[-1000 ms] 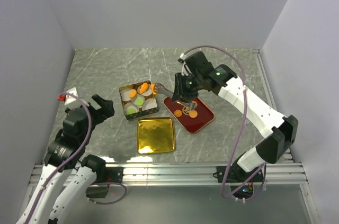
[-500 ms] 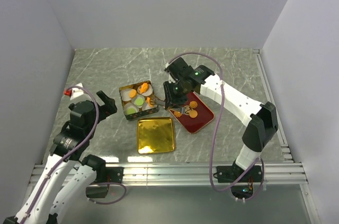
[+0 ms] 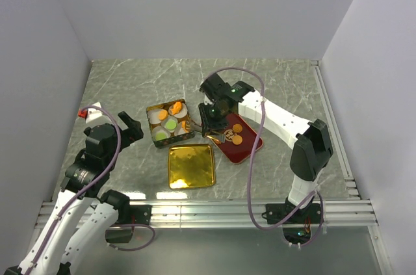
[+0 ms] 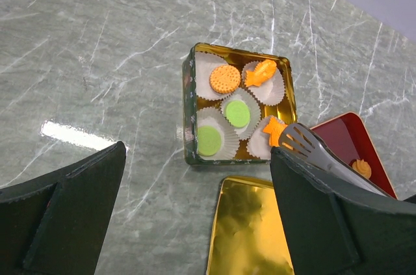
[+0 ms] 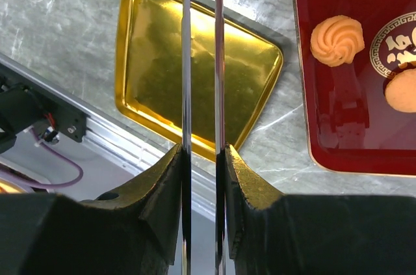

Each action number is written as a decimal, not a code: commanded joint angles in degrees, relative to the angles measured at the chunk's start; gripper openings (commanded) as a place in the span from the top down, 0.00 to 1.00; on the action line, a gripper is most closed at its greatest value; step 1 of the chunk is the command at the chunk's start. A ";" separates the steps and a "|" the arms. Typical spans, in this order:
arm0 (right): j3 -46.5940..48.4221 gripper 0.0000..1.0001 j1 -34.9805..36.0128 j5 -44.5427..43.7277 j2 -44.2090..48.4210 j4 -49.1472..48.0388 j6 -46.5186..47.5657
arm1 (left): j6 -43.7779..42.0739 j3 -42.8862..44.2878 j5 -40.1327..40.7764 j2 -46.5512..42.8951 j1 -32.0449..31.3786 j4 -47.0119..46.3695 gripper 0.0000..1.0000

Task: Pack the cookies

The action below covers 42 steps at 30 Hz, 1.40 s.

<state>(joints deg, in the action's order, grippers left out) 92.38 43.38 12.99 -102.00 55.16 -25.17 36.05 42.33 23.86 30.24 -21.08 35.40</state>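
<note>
The tabletop [image 3: 130, 86] is grey-green stone, like marble, with thin white lines running across it. Three plain walls stand around it: a back wall [image 3: 208, 8], a left wall [image 3: 36, 60] and a right wall [image 3: 383, 47]. They are pale and a little purple. A silver metal rail [image 3: 214, 211] runs along the near edge of the tabletop. In the left wrist view, a bright spot of light [image 4: 65, 135] shines on the stone.
</note>
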 commanded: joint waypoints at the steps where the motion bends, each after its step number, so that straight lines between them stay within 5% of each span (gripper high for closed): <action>1: 3.42 0.81 0.04 -1.74 -0.22 -0.49 1.35 | -0.28 1.36 0.93 0.08 -0.10 0.11 0.01; 7: 4.04 0.78 0.04 -1.92 -0.92 -0.05 2.14 | -0.11 1.44 0.93 0.26 -0.01 0.29 0.00; 20: 2.54 0.50 0.04 -3.85 1.18 0.22 3.02 | 0.33 1.53 1.63 0.08 0.08 0.72 0.01; 42: 11.33 0.49 -8.20 -10.18 7.96 4.78 4.42 | 1.74 1.88 2.07 -0.18 0.08 1.60 0.01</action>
<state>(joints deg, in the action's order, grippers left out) 101.60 38.15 5.56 -95.55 59.24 -22.31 37.17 42.33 24.95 30.22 -21.08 37.58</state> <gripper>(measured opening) 0.513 0.994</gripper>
